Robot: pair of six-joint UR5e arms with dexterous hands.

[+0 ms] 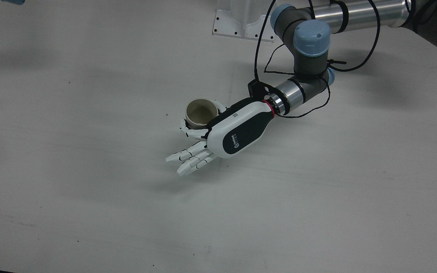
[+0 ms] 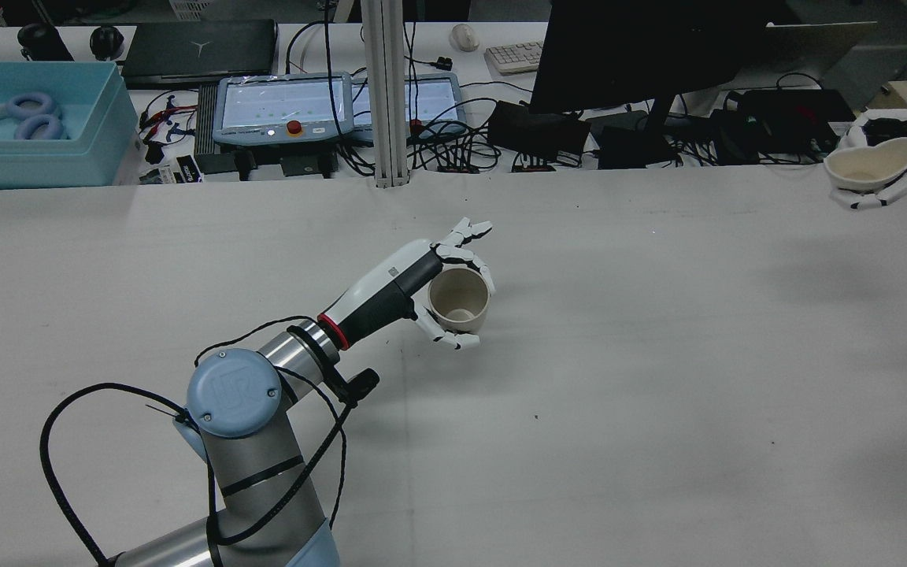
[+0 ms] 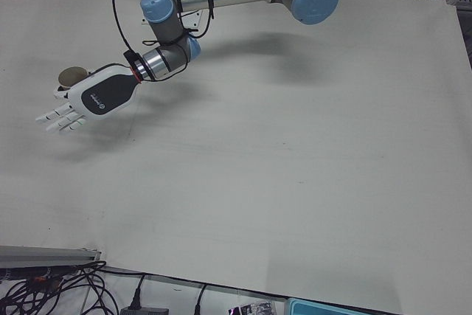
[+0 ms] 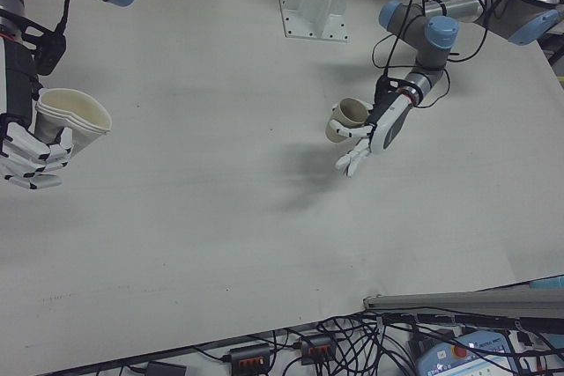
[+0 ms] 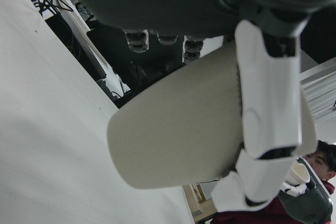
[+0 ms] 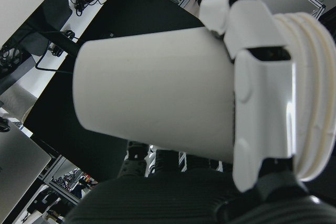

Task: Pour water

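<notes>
My left hand (image 1: pixel 237 131) is shut on a beige paper cup (image 1: pixel 201 112) near the middle of the white table (image 1: pixel 89 189). Thumb and one finger wrap the cup and the other fingers (image 1: pixel 190 159) stick out straight. The cup is roughly upright with its mouth open upward; it also shows in the rear view (image 2: pixel 460 298) and close up in the left hand view (image 5: pixel 184 129). My right hand (image 4: pixel 26 156) is shut on a second beige cup (image 4: pixel 72 121) with a ribbed, stacked-looking rim, held above the table's right side and tilted. That cup also shows in the rear view (image 2: pixel 869 165).
A white mounting plate (image 1: pixel 241 26) stands at the robot's side of the table. Beyond the far edge are a blue bin (image 2: pixel 28 118), two teach pendants (image 2: pixel 280 106), a dark monitor (image 2: pixel 642 55) and cables. A metal post stands upright at the operators' edge.
</notes>
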